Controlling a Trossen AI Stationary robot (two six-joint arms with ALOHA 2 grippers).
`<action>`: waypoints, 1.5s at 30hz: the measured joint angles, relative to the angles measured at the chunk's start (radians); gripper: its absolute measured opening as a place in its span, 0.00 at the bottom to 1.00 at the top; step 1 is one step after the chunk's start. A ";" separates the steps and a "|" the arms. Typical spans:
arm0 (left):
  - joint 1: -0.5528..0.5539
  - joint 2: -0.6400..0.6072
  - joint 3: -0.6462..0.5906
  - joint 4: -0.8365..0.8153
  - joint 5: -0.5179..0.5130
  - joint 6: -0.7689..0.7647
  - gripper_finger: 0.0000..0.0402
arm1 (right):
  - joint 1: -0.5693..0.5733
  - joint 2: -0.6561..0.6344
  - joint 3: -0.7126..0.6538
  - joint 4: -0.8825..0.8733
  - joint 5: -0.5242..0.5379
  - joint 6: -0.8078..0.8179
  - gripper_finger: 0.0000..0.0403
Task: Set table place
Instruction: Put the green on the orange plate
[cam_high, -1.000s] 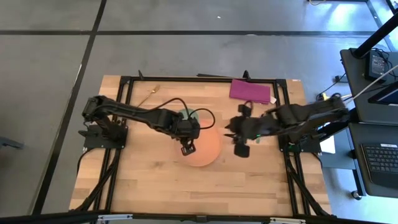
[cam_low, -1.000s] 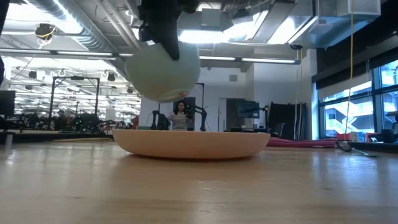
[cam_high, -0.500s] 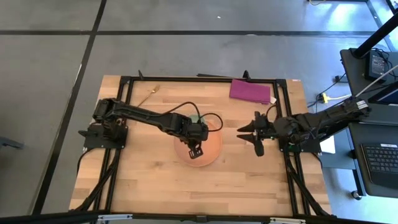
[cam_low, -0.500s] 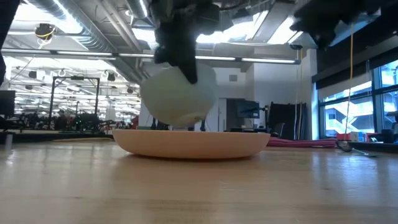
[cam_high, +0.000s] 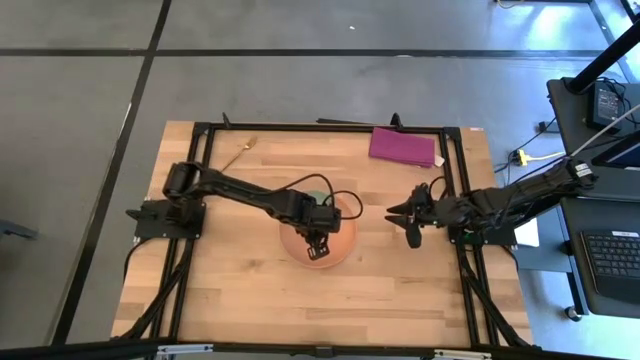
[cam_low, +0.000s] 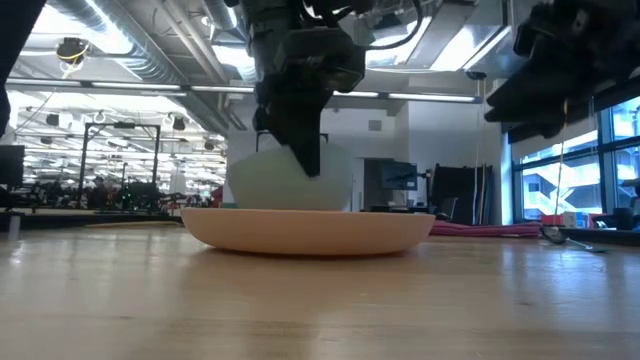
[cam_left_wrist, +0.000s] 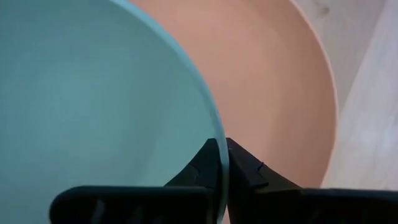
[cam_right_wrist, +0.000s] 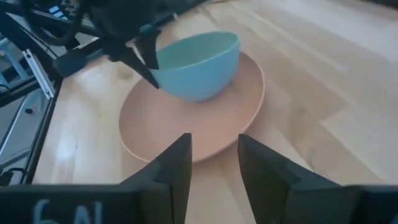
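Table (cam_high: 250, 290): light wood top inside a black rail frame; everything below is placed from the plate.
Plate (cam_high: 340, 245): round, orange, flat on the table near its middle; it holds the bowl.
Bowl (cam_right_wrist: 199, 57): pale green, sitting in the plate, on the half toward the left arm and the far rail; it looks slightly tipped, mouth up, and nothing shows inside it.
Left gripper (cam_high: 316, 240): over the plate, fingers (cam_left_wrist: 245, 171) pinched narrow on the bowl's rim, one inside the wall and one outside.
Right gripper (cam_high: 408, 215): beside the plate on the right arm's side, off the plate and touching nothing; its fingers (cam_right_wrist: 177, 165) stand apart, pointing at the plate.
Magenta rectangle (cam_high: 404, 146): flat on the table, well beyond the plate toward the far right corner, long axis along the far rail.
Fork (cam_high: 240, 152): gold, slim, well apart from the plate near the far left corner, lying on a diagonal.
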 joint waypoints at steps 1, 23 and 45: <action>-0.005 0.004 0.000 0.004 0.004 0.000 0.02 | 0.000 0.000 -0.009 0.006 0.000 0.009 0.33; -0.059 0.018 -0.001 0.010 -0.011 -0.002 0.04 | 0.002 0.002 -0.079 0.056 0.001 0.104 0.33; -0.061 0.018 0.002 0.171 0.103 -0.012 0.20 | 0.002 0.002 -0.079 0.056 0.001 0.099 0.33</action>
